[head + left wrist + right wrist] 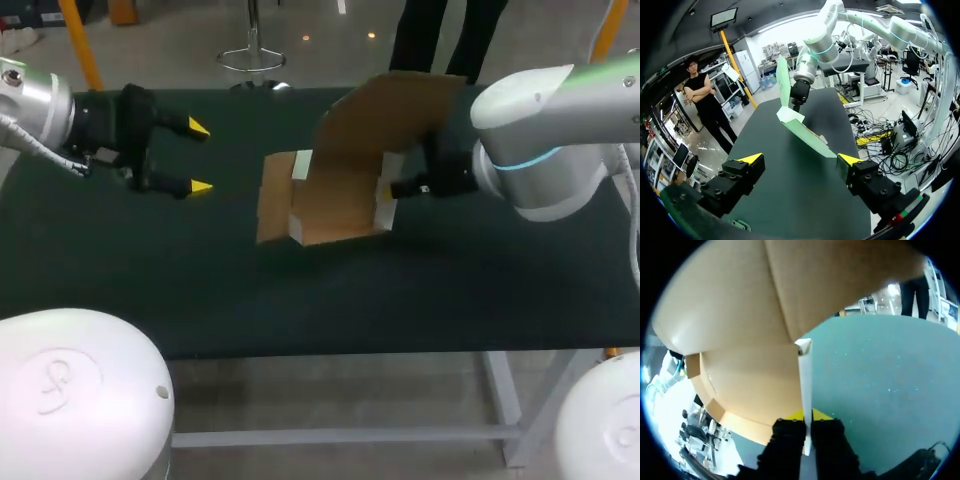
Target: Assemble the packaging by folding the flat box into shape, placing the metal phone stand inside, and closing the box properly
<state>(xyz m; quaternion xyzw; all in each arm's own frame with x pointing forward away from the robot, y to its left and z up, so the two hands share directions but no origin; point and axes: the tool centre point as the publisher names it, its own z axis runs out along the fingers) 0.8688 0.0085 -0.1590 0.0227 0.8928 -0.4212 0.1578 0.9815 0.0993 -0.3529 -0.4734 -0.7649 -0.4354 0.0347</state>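
Observation:
A brown cardboard box (pixel 330 190), half folded with white outer faces, stands in the middle of the dark table. Its large lid flap (pixel 390 115) is raised and tilts toward the far right, and a side flap (pixel 275 200) hangs open on the left. My right gripper (pixel 392 188) is shut on the box's thin right wall (pixel 805 385), one finger on each side (pixel 807 416). My left gripper (pixel 200 157) hovers open to the left of the box, well apart from it. In the left wrist view the box (pixel 800 131) lies ahead of the wide-spread fingers (pixel 800 159).
The dark green table (pixel 400 300) runs wide in front of the box to its near edge. White arm bases (pixel 80 390) sit below that edge at both lower corners.

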